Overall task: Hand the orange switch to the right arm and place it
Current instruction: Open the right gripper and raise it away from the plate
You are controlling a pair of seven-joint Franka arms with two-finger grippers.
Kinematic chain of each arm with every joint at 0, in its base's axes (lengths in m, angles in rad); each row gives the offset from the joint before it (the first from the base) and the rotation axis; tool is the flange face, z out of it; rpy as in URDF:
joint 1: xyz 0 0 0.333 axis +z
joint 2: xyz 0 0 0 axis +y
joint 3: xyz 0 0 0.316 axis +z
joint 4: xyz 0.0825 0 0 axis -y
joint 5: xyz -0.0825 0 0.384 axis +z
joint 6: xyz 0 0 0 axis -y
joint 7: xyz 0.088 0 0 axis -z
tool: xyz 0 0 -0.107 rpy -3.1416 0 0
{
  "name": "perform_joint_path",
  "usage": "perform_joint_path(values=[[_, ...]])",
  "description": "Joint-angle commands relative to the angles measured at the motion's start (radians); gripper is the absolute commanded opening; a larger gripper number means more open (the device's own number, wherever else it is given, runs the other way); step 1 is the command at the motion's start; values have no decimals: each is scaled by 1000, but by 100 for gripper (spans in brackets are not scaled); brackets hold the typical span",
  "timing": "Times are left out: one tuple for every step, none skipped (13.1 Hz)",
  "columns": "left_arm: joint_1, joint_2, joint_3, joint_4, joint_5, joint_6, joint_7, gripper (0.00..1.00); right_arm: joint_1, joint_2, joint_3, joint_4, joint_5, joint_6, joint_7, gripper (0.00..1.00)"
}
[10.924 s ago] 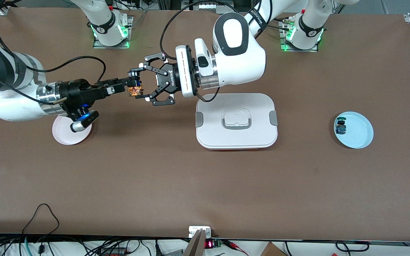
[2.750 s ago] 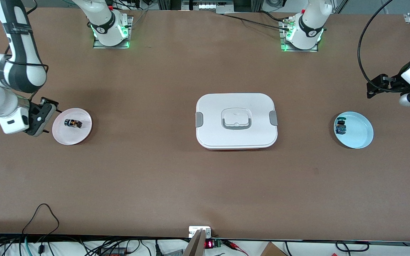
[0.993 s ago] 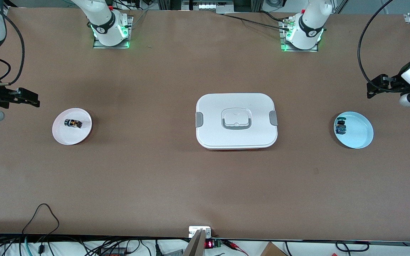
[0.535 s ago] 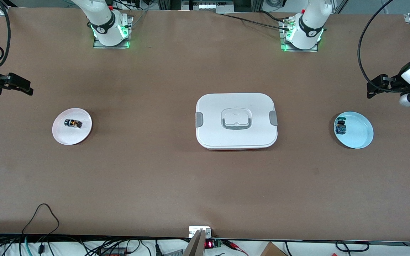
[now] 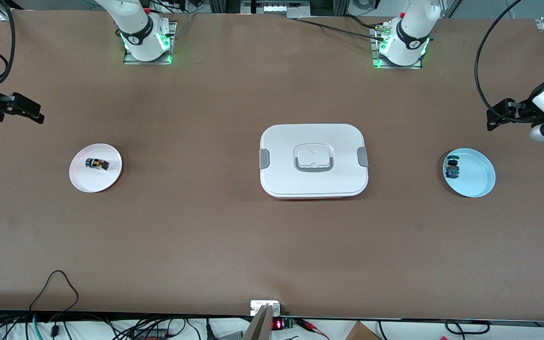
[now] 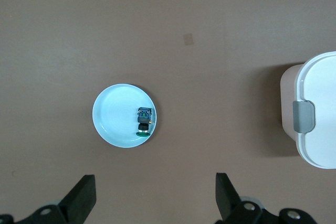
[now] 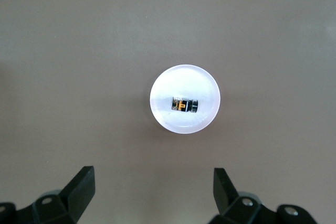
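The orange switch (image 5: 97,164) lies on its side on the pale pink plate (image 5: 106,179) toward the right arm's end of the table; it also shows in the right wrist view (image 7: 184,105) on the plate (image 7: 163,108). My right gripper (image 5: 29,112) is open and empty, high up at the table's edge, away from the plate; its fingers (image 7: 81,184) frame bare table. My left gripper (image 5: 494,118) is open and empty, up at the left arm's end of the table, with its fingers (image 6: 84,198) apart.
A white lidded box (image 5: 313,160) with grey clips stands mid-table. A light blue plate (image 5: 477,182) holds a black switch with blue-green parts (image 5: 452,168) toward the left arm's end; both show in the left wrist view (image 6: 113,124), (image 6: 144,121). Cables run along the front edge.
The switch passed from my left gripper to my right and now lies on the pink plate. My right gripper let go and drew up and away. The left arm has retreated and holds still.
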Motion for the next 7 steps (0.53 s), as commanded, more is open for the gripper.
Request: perform_joint_path(values=[[9, 11, -3, 25, 12, -13, -6, 100, -2, -16, 5, 0, 11, -20, 17, 100], [9, 11, -3, 25, 11, -13, -6, 100, -2, -16, 6, 2, 11, -33, 12, 100], [9, 11, -3, 25, 11, -13, -6, 100, -1, -13, 8, 5, 7, -33, 6, 100], [9, 11, -3, 25, 11, -13, -6, 100, 1, -7, 11, 22, 7, -34, 1, 100], [9, 11, -3, 25, 11, -13, -4, 100, 2, -6, 13, 34, 10, -33, 9, 100], [9, 11, -3, 25, 11, -13, -4, 100, 1, -1, 13, 43, 13, -33, 11, 100], [9, 11, -3, 25, 11, -13, -6, 100, -1, -1, 11, 49, 14, -34, 6, 100]])
